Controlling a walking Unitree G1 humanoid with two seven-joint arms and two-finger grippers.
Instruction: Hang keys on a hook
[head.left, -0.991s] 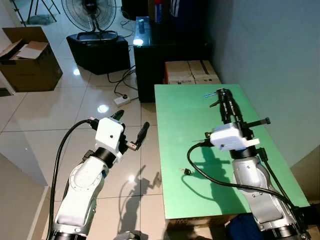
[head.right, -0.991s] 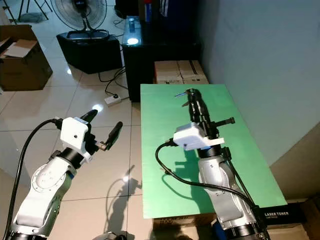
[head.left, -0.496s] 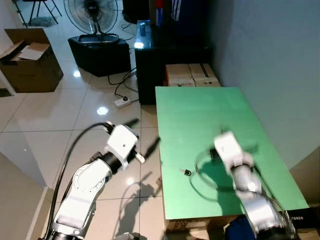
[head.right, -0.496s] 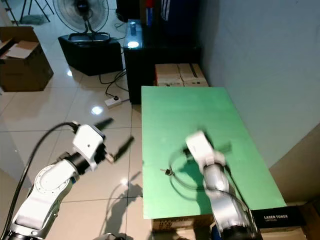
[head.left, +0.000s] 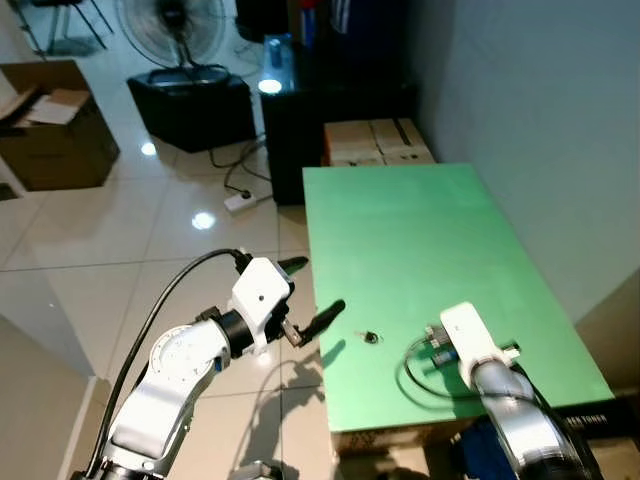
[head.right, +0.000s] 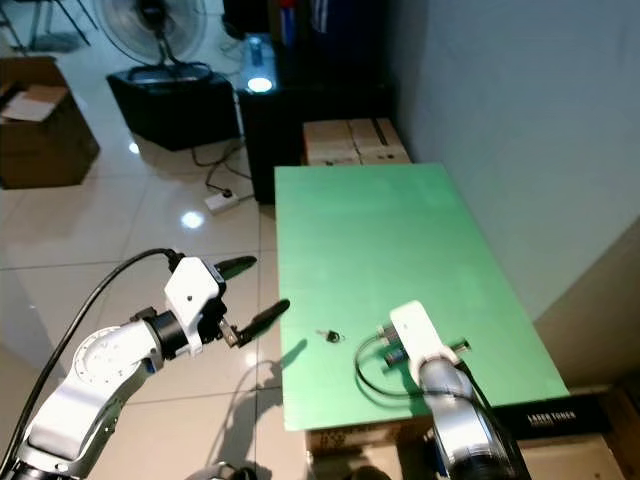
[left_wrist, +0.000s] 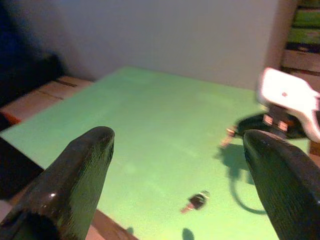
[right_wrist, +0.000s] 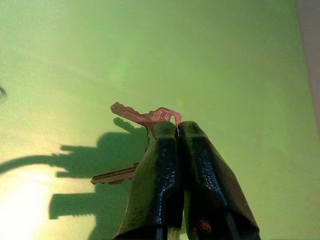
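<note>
Green tabletop (head.left: 410, 230) on tiled floor (head.left: 120, 230); right tool (right_wrist: 176, 131) pinches keys (right_wrist: 145, 116), left tool (head.left: 312, 295) wide.

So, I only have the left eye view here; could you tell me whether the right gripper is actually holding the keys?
Observer: Yes. In the right wrist view the right gripper has its fingers shut on the keys, with one coppery key sticking out sideways over the green table.
Operator: Thank you. Is it only that one key?
Observer: No, a second key pokes out lower down beside the fingers.
</note>
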